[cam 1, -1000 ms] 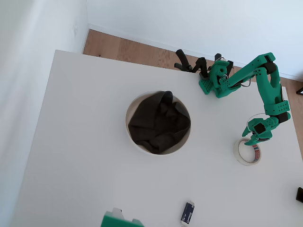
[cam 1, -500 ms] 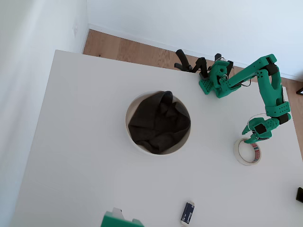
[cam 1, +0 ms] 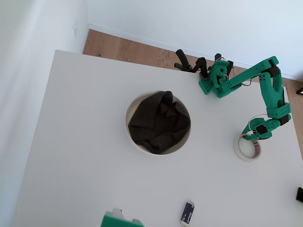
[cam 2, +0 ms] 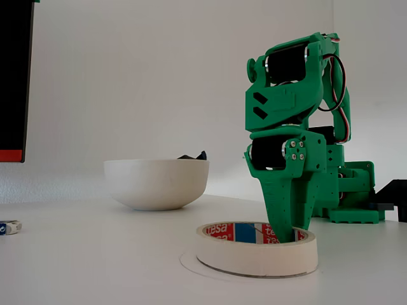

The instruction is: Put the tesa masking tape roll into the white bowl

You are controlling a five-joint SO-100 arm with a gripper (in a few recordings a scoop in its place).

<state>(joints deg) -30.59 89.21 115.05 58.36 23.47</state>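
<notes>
Tape roll (cam 2: 257,247) light, stiff; grip wall through hole. Gripper (cam 2: 286,236) finger inside ring, probably closing on its wall.

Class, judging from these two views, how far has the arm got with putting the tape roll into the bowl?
Done: the gripper is down at the tesa masking tape roll, one of its fingers dipping inside the ring's hole. In hand: a grasp, apparently; the roll lies flat on the table, unlifted. Left: lift, carry to the white bowl, which holds only dark cloth, and release.
</notes>
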